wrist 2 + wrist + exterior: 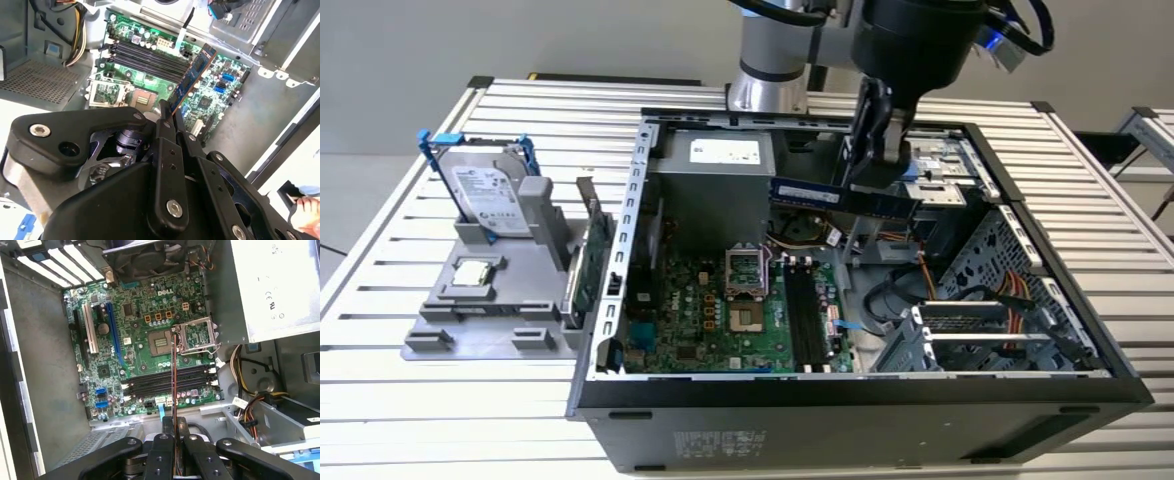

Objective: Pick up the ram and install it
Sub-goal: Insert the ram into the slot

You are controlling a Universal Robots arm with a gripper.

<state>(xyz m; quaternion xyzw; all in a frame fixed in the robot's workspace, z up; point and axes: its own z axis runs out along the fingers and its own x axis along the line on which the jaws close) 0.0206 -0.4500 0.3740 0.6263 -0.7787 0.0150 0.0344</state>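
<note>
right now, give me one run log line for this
claw: shut on ram | ram: held in air above motherboard of open case | memory slots: empty | install: not done

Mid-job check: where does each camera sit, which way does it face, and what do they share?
Exterior view: off the arm, high, looking down into the open case; shows the arm and gripper.
Second wrist view: on the wrist, looking past the gripper at the motherboard.
First wrist view: on the wrist, facing the motherboard over the gripper.
Shared: all show the ram gripped above the motherboard.
</note>
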